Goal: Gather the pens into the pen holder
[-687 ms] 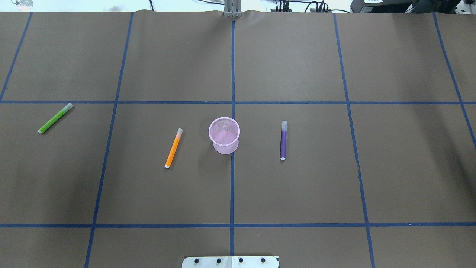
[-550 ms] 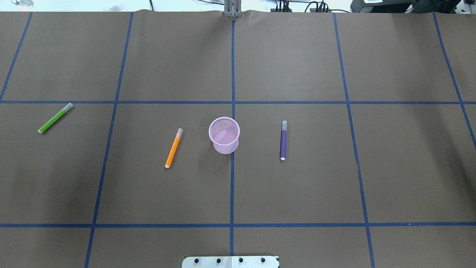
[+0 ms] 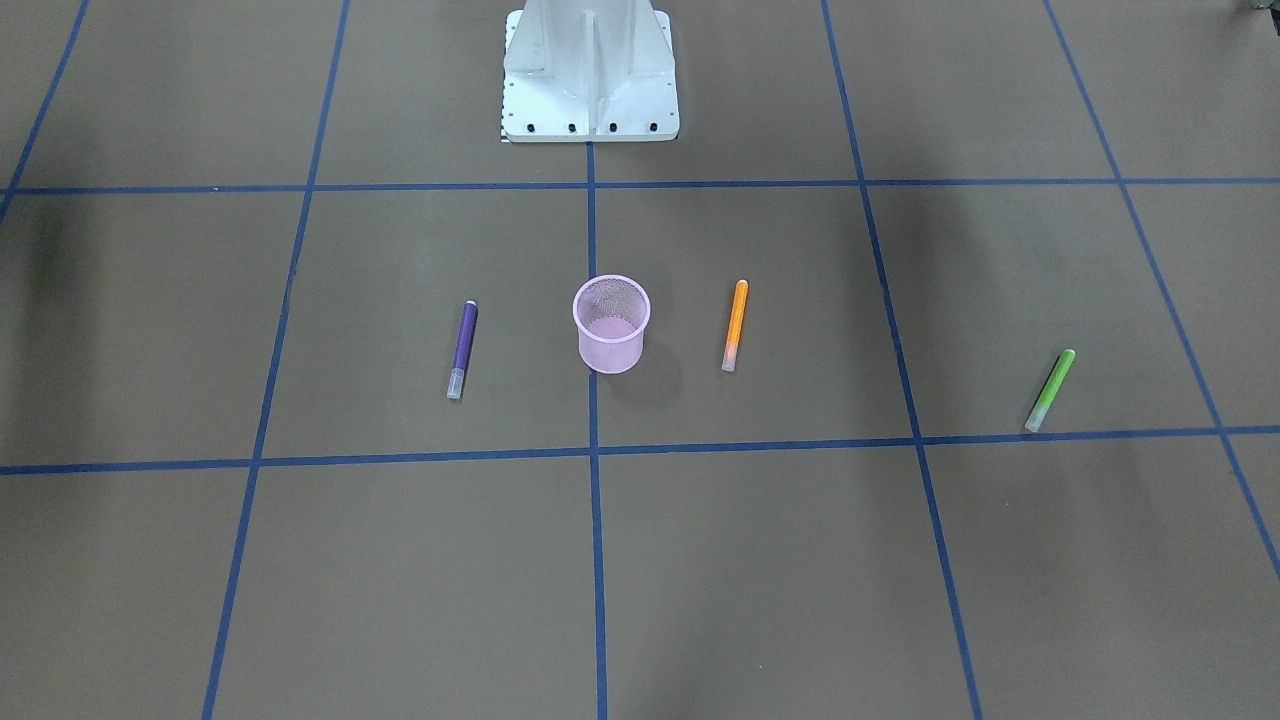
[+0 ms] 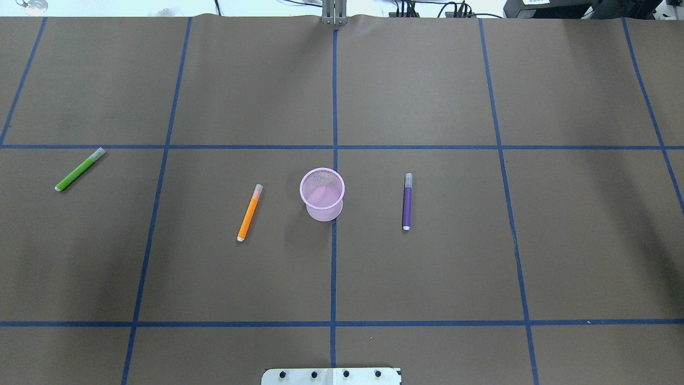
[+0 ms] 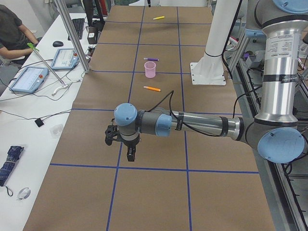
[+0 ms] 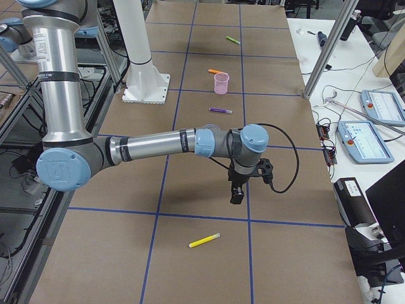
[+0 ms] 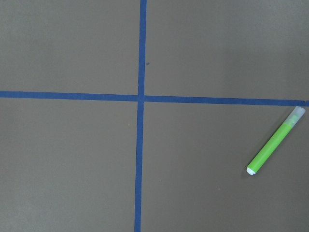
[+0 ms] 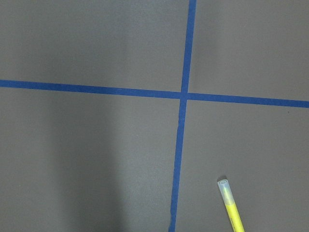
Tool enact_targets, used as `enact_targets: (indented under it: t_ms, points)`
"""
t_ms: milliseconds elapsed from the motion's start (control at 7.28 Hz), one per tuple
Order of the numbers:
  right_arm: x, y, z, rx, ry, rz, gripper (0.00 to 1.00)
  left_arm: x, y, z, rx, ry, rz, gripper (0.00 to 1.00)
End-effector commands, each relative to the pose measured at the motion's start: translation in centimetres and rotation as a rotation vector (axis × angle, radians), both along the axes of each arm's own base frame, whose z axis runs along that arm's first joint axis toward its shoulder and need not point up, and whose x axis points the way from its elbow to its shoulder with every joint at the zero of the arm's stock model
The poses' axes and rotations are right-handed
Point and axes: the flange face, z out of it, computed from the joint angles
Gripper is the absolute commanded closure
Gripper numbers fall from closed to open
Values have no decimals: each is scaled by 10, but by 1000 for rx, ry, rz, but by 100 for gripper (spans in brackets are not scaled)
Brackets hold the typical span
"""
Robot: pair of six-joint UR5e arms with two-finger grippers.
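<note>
- You have the pen holder standing on the table between the two sets of fingers, well apart from both.
- Your left gripper hangs above the table. Between its fingers and the holder lie the outer left pen, near the fingers, and the inner left pen, near the holder.
- Your right gripper hangs above the table. The inner right pen lies between its fingers and the holder. The outer right pen lies near the fingers, on the side away from the holder.
</note>
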Motion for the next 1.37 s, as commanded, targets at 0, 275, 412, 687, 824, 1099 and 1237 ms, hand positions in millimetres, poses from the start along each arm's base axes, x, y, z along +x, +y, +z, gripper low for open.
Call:
enact_targets:
  t_ms: [0, 275, 412, 687, 824, 1099, 1237]
  points:
    - [-21, 11, 1, 2, 4, -45, 0, 0, 7, 9, -17, -1, -2, 0]
    - [-25, 27, 15, 55, -49, -45, 0, 1, 7, 3, -5, 5, 2, 0]
    - [-34, 33, 25, 30, -95, -59, 0, 1, 7, 3, -6, 5, 1, 0]
    - [-28, 38, 98, 147, -5, -101, 1, 1, 6, 3, -4, 3, 1, 0]
    - [-27, 39, 145, 175, -5, -118, 2, 2, 5, 3, -4, 0, 4, 0]
    - [-26, 46, 183, 167, -7, -142, 4, 3, 4, 1, 18, 2, 0, 0]
    - [-26, 50, 187, 158, -12, -143, 4, 3, 4, 0, 20, 2, 1, 0]
